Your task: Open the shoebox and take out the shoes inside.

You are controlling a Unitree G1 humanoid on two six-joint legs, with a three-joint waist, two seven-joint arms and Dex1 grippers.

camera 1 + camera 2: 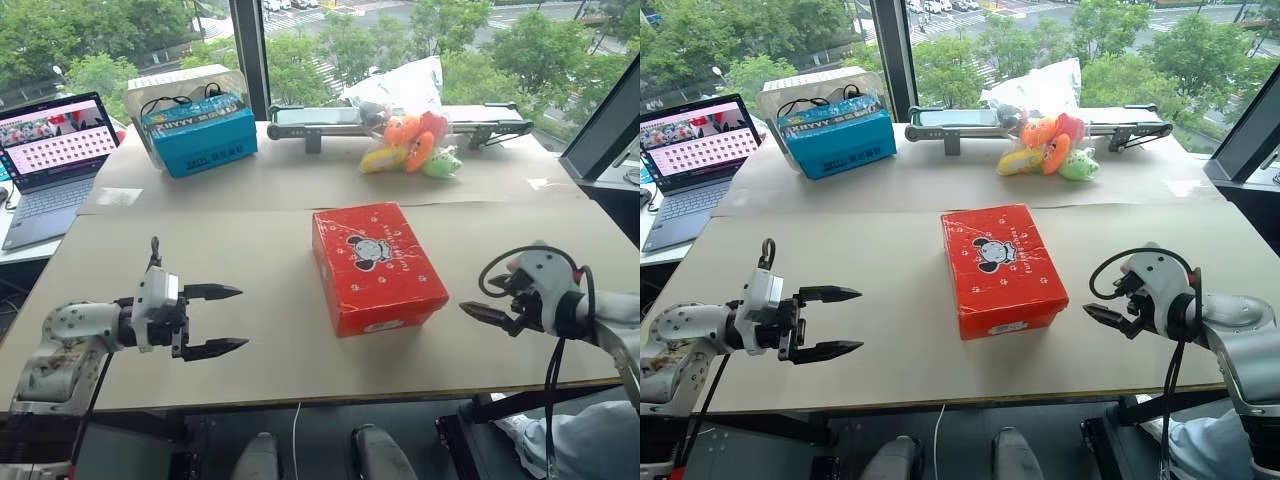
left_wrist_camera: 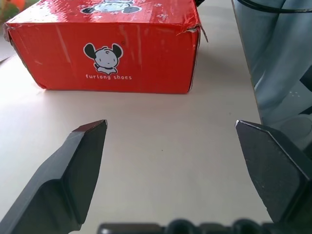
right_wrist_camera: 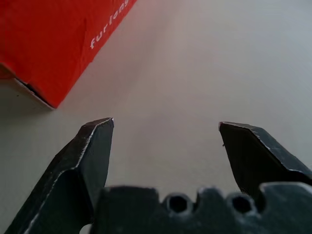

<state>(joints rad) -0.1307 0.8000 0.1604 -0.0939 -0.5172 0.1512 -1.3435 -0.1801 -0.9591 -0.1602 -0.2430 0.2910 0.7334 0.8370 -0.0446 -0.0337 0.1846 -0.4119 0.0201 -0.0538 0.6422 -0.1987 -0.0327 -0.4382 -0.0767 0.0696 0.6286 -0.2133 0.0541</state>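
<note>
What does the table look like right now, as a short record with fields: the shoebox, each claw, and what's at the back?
shoebox: red shoebox, lid shut, mid-table
shoes: hidden, box unopened
left claw: left claw open, empty, pointing at the box's side, apart from it
right claw: right claw open, empty, near the box's other side, not touching
back of table: teal-blue box, plush toys, laptop at far left

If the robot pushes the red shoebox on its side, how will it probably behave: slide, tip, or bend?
The shoebox is low and wide and lies flat on the smooth table, so it would probably slide rather than tip. Its cardboard is creased and torn at one corner, so the wall may dent under a narrow fingertip. The lid is closed but seems only folded on, so it may lift easily.
</note>
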